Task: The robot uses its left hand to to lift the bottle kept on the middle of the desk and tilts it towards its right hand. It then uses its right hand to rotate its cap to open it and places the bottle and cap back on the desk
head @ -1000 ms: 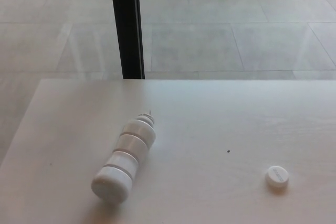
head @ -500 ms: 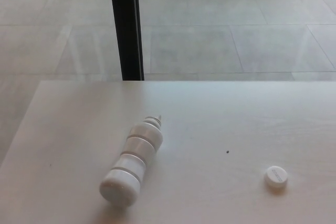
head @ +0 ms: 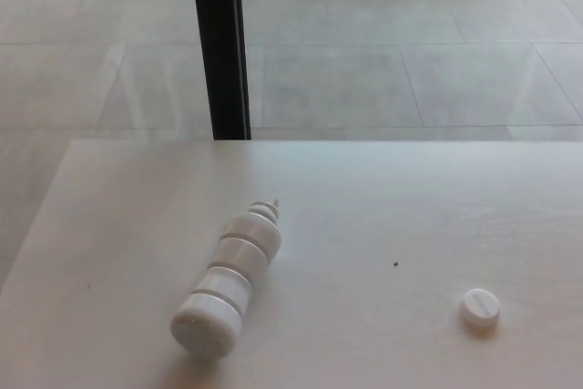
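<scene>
- Overhead, from the head view, a pale whitish counter with a faint streaky wood grain fills the lower half of the picture; its far edge runs straight across, and its left edge slants down toward the near left corner.
- Beyond the counter lies a floor of large light grey tiles with thin darker joints and a soft sheen of reflected light.
- A black upright post rises from behind the counter's far edge, left of centre, and runs out of the top of the picture.
- A small dark speck sits on the counter right of centre.
- The bottle lies on its side left of the counter's middle, its flat round base toward the camera and its narrow neck pointing away and slightly right.
- It is white or translucent plastic, ribbed into rounded bands with darker grooves between them; the neck end is open, with no cap on it.
- The cap lies well apart from the bottle, near the right front of the counter; it is a small white round disc lying flat.
- A faint mark shows on the cap's top, too small to read; no other writing or label can be made out on the bottle.
- Neither robot hand shows in this view, left or right, so nothing is grasping the bottle or the cap; both things rest free on the counter.
</scene>
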